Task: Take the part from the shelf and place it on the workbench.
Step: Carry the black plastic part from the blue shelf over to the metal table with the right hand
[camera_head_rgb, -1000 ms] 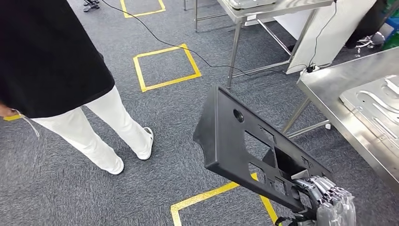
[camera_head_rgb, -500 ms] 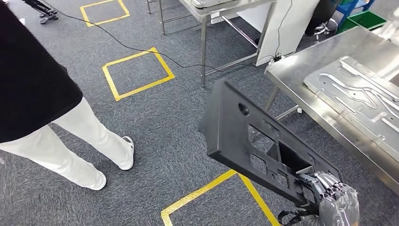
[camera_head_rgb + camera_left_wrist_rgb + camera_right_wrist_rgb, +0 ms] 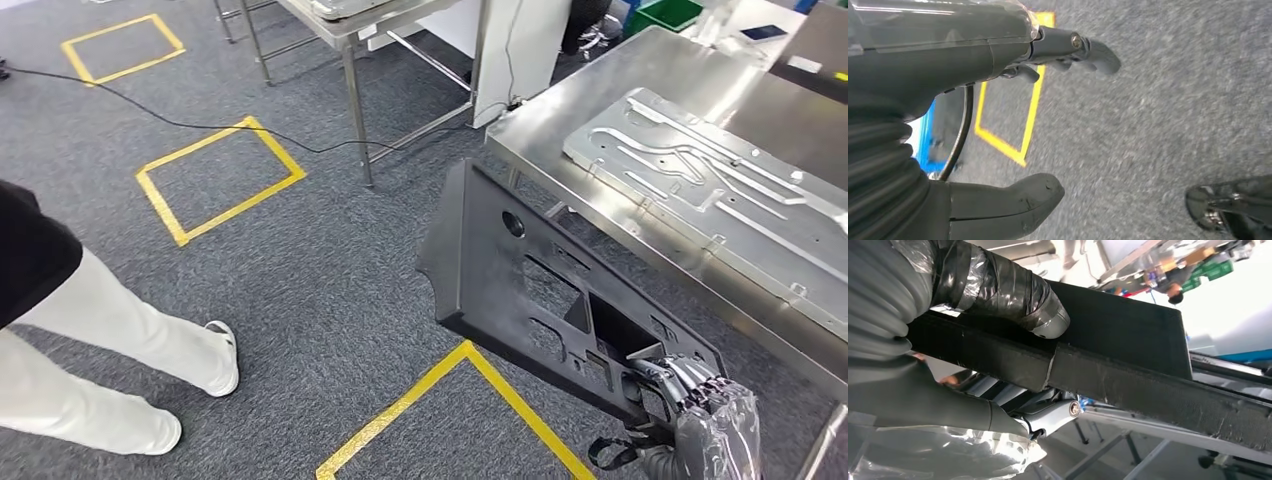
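Note:
The part is a long black plastic panel [image 3: 520,290] with several cut-outs. My right hand [image 3: 700,405] grips its near end and carries it tilted above the carpet, its far end pointing toward the workbench's corner. In the right wrist view the thumb [image 3: 1013,290] presses on the panel's edge [image 3: 1128,370]. The steel workbench [image 3: 650,60] stands to the right. My left hand [image 3: 1013,125] hangs over the carpet with its fingers apart and nothing in them.
A pressed metal sheet [image 3: 720,190] lies on the workbench. A second steel table [image 3: 350,20] stands further back, with a black cable [image 3: 200,125] running across the floor. Yellow tape squares [image 3: 215,175] mark the carpet. A person in white trousers [image 3: 90,340] stands at my left.
The camera has swung to the right: the workbench has come further into view and the person has slid toward the left edge. The panel stays in my right hand's grip.

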Robot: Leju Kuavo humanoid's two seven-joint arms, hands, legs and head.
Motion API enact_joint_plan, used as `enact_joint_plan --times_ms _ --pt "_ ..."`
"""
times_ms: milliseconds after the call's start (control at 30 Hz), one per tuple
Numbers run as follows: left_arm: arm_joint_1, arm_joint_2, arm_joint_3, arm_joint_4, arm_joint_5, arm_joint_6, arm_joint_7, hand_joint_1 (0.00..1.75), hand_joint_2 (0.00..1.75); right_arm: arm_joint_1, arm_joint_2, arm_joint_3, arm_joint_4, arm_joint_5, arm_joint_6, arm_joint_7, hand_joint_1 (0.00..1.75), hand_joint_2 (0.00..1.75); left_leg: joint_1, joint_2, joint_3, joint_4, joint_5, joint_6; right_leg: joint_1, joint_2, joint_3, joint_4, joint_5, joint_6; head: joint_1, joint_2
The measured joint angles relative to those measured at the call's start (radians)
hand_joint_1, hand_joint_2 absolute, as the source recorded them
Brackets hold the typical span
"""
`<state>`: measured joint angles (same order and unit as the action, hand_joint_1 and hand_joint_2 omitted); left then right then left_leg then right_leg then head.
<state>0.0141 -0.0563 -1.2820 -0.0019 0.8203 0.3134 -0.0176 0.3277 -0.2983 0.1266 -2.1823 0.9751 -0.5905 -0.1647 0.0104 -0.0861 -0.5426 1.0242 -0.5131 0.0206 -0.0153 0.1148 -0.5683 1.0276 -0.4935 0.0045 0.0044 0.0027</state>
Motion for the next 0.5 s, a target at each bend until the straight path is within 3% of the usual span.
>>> enact_joint_plan --times_ms 67,133,200,267,300,333,433,500 --pt "-0.002 -0.001 0.000 0.000 0.000 0.000 0.001 0.00 1.75 0.000 0.000 0.001 0.000 0.000 0.000 0.000 1.75 1.75 0.002 0.023 0.005 -0.011 0.006 0.008 -0.002 0.017 -0.005 -0.003 0.004 0.014 0.000 0.000" --pt "-0.002 -0.002 0.001 0.000 0.000 0.000 0.002 0.00 1.75 -0.001 -0.001 0.001 0.000 0.000 0.000 0.000 1.75 1.75 0.007 0.051 0.011 -0.027 0.015 0.022 0.002 -0.023 -0.022 0.029 -0.019 0.022 0.002 0.000" --pt "-0.001 -0.002 0.001 0.000 0.000 0.000 0.003 0.00 1.75 -0.004 -0.001 0.001 0.001 0.000 0.000 0.000 1.75 1.75 0.006 0.080 0.013 -0.034 0.017 0.031 0.002 -0.087 -0.074 0.138 -0.081 0.027 0.003 0.000" --pt "0.001 -0.002 0.001 0.000 0.000 0.000 0.003 0.00 1.75 -0.005 -0.001 0.002 0.003 0.000 0.000 0.000 1.75 1.75 0.004 0.109 0.014 -0.033 0.015 0.033 -0.002 -0.108 -0.131 0.254 -0.124 0.034 0.003 0.000" --pt "0.000 -0.002 0.001 0.000 0.000 0.000 0.003 0.00 1.75 -0.005 -0.001 0.003 0.004 0.000 0.000 0.000 1.75 1.75 0.003 0.123 0.015 -0.033 0.013 0.032 -0.004 -0.110 -0.139 0.270 -0.119 0.037 0.003 0.000" --pt "0.000 -0.002 0.001 0.000 0.000 0.000 0.003 0.00 1.75 -0.005 -0.001 0.003 0.006 0.001 0.000 0.000 1.75 1.75 0.003 0.135 0.017 -0.032 0.010 0.030 -0.006 -0.114 -0.125 0.242 -0.095 0.039 0.003 0.000" --pt "-0.002 -0.003 0.001 0.000 0.002 -0.012 0.007 0.00 1.75 -0.006 -0.001 0.003 0.008 0.005 0.000 0.004 1.75 1.75 0.000 0.165 0.030 -0.029 -0.002 0.018 -0.004 -0.162 -0.013 0.036 -0.004 0.034 0.003 0.000" --pt "-0.003 -0.004 0.002 0.000 0.002 -0.030 0.015 0.00 1.75 -0.008 -0.001 0.004 0.009 0.009 0.000 0.008 1.75 1.75 -0.004 0.181 0.036 -0.028 -0.008 0.007 0.003 -0.175 0.011 -0.014 0.005 0.024 0.003 0.000"
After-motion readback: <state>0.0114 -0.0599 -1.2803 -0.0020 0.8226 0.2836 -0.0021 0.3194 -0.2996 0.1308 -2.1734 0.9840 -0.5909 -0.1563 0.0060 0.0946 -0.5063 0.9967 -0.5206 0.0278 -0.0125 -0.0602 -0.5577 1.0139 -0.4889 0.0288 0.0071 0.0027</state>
